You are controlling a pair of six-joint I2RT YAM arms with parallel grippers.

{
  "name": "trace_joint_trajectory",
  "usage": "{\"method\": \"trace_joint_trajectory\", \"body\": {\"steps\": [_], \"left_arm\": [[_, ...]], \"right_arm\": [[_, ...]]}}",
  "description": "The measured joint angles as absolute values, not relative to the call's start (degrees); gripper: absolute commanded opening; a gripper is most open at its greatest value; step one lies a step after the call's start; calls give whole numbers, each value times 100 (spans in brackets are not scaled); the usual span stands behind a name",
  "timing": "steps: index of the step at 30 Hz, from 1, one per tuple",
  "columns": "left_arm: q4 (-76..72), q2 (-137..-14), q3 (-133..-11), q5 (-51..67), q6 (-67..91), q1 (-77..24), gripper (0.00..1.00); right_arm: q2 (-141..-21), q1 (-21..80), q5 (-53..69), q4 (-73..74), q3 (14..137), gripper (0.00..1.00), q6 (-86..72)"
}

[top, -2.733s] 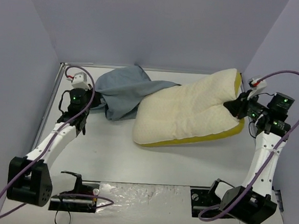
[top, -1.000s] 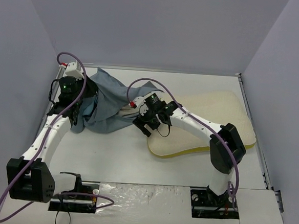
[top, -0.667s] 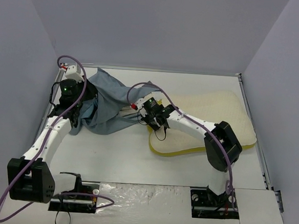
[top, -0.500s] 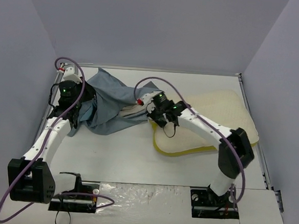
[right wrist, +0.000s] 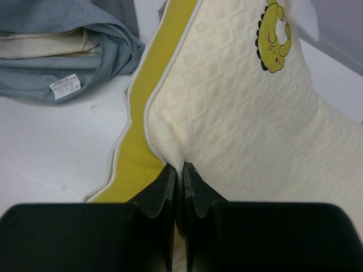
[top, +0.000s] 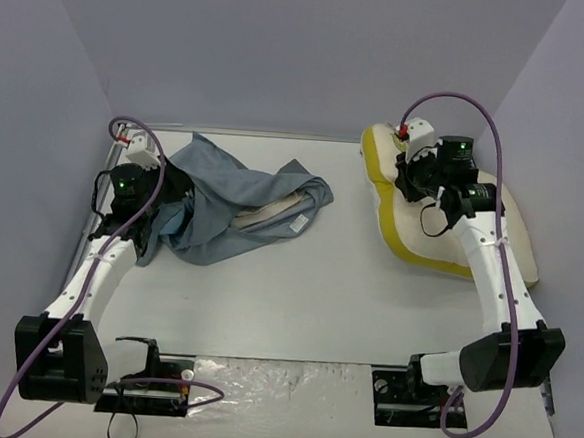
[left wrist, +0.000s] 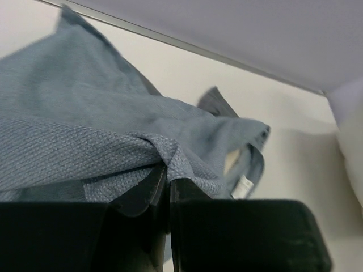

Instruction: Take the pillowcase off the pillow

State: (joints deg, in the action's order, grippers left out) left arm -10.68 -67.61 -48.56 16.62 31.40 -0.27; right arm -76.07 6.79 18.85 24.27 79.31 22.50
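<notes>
The left gripper (left wrist: 167,178) is clamped on a fold of the pillowcase (top: 238,200), anchoring it at the left. The right gripper (right wrist: 178,170) pinches the pillow (top: 423,238) by its yellow edge, far right. The 2 lie well apart, so removal looks done.

I count one pillowcase (top: 238,200) at the upper left of the frame and one pillow (top: 411,242) at the upper right, both on a single worktop (top: 317,291). I have two end effectors: my left end effector (left wrist: 167,175) and my right end effector (right wrist: 178,170). The cloth carries one white label (right wrist: 63,85), and the pillow carries one yellow-green figure (right wrist: 273,37).
</notes>
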Motion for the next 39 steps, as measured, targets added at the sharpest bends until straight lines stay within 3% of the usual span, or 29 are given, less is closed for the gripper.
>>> {"method": "trace_joint_trajectory", "body": {"steps": [9, 19, 26, 33, 36, 37, 39], "left_arm": [[-1387, -6062, -3999, 4086, 3063, -379, 2], [-941, -5778, -4110, 5140, 2897, -996, 2], [285, -5590, -4377, 4322, 2366, -902, 2], [884, -3918, -4359, 2556, 2213, -320, 2], [1022, -3393, -4375, 2005, 2123, -318, 23], [1044, -3275, -4414, 1927, 2095, -320, 45], [1011, -3297, -4493, 2012, 2117, -320, 71]], "right_arm": [[-9362, 875, 2265, 2001, 8517, 0, 1015], [-10560, 1872, 1879, 1623, 9998, 0, -161], [-11332, 1852, 1682, 1245, 10965, 0, -867], [-11421, 1671, 1538, 1039, 10949, 5, -1142], [-11391, 1623, 1468, 864, 10796, 6, -1179], [-11375, 1610, 1437, 827, 10715, 6, -1181], [-11343, 1608, 1411, 779, 10578, 6, -1179]]}}
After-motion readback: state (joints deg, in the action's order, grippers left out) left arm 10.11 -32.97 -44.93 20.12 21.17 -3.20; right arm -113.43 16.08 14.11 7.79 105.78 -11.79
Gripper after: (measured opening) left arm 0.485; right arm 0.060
